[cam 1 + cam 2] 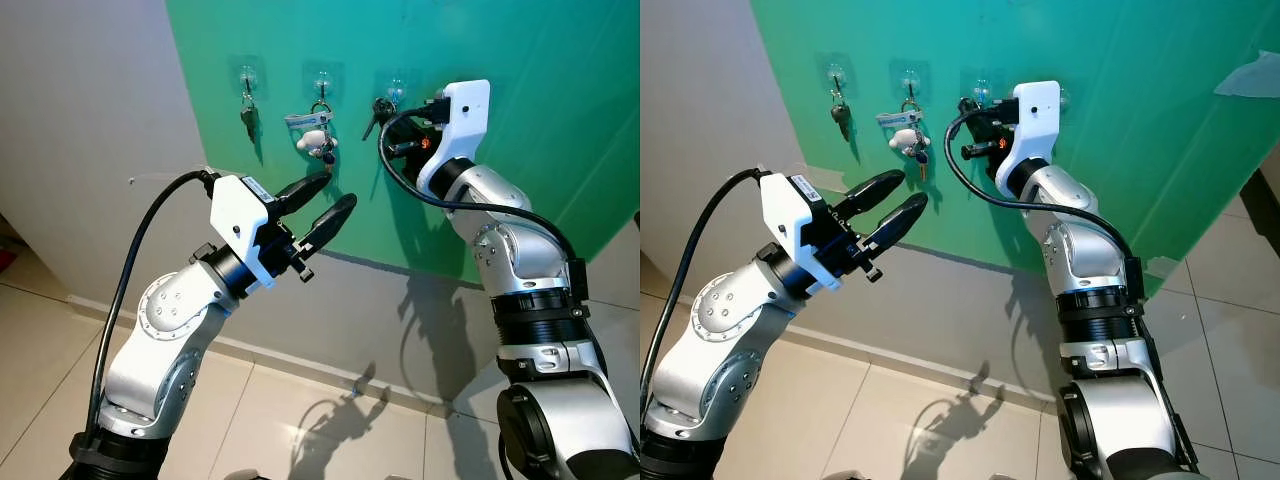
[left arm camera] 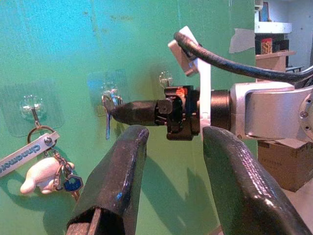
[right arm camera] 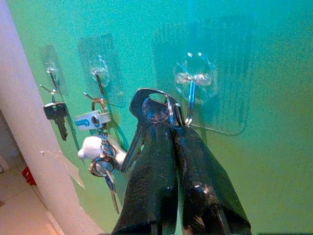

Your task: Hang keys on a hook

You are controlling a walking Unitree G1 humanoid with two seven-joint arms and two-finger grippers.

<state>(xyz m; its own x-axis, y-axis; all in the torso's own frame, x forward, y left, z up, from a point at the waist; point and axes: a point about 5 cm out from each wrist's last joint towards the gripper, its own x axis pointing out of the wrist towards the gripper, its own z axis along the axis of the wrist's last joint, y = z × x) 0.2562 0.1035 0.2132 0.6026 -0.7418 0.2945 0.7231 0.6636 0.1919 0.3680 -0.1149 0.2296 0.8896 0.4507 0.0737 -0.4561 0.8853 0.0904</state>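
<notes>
Clear adhesive hooks sit in a row on a green wall panel point(image 1: 520, 120). My right gripper point(image 1: 380, 105) is raised against the third hook point(image 3: 193, 78) and shut on a silver key point(image 3: 146, 110). The key's ring point(image 3: 189, 105) reaches up to that hook and looks looped over it. A dark key point(image 1: 249, 118) hangs from the first hook. A key bunch with a white figure and a tag point(image 1: 315, 135) hangs from the second. My left gripper point(image 1: 338, 190) is held open below the bunch, apart from the wall, with nothing between its fingers.
A further hook point(image 2: 165, 78) lies beyond the right gripper with nothing on it. Below the panel is a pale wall point(image 1: 300, 300) and a tiled floor point(image 1: 300, 420). A cardboard box point(image 2: 281, 161) stands off to the right.
</notes>
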